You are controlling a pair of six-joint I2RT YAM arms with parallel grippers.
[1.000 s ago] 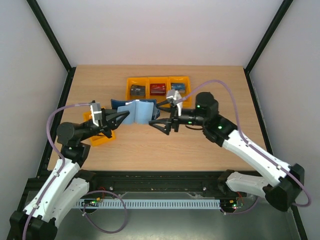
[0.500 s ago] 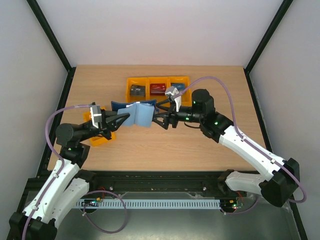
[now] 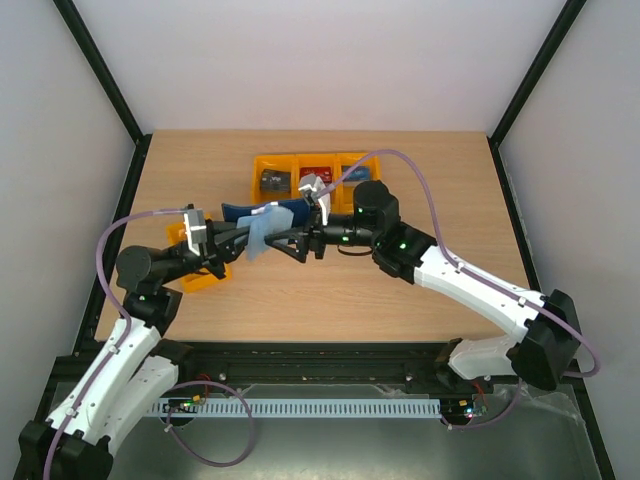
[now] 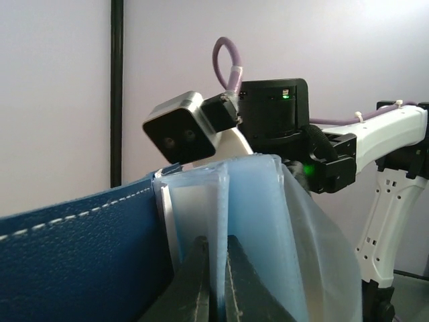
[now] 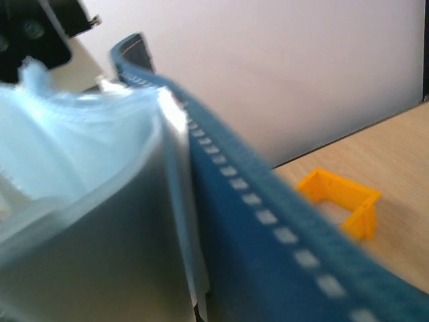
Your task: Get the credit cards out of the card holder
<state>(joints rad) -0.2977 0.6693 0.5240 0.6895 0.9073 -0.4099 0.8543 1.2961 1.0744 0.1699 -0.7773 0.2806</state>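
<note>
The card holder is held up above the table between both arms, with its navy cover at the back and its pale blue sleeves fanned out. My left gripper is shut on one pale sleeve, with the navy cover behind it. My right gripper is pressed against the holder from the right. Its wrist view is blurred and filled by the stitched navy cover and sleeves, which hide its fingers. No credit card shows clearly in the holder.
A row of orange bins stands behind the holder, with a dark item and a red item inside. The right arm partly hides the third bin, which has a blue item inside. Another orange bin lies under the left arm and shows in the right wrist view.
My right gripper has moved left from about a hand's width away and now reaches the holder. The fanned sleeves have been pushed closer together. My left gripper has kept its grip.
</note>
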